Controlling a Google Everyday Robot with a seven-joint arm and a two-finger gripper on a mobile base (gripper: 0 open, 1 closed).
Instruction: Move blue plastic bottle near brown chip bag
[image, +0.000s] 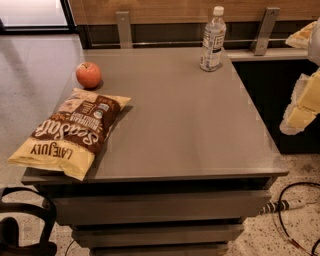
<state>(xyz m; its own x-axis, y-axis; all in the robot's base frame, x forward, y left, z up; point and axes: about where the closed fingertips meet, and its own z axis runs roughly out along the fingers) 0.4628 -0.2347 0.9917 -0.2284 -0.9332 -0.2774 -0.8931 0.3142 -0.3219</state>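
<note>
The blue plastic bottle (212, 39), clear with a white cap and a white-and-dark label, stands upright at the far right of the grey table (185, 120). The brown chip bag (72, 130) lies flat at the near left corner, with one pale yellow end over the table's edge. My gripper (289, 82) hangs off the table's right side, well to the right of the bottle and nearer the camera. Its pale yellow fingers (300, 107) stand apart, open and empty.
A red apple (88, 74) sits on the table just behind the bag. Metal brackets (264, 31) and a wooden wall panel run along the back edge. Cables (295, 210) lie on the floor at the right. A dark chair (20, 235) sits at the lower left.
</note>
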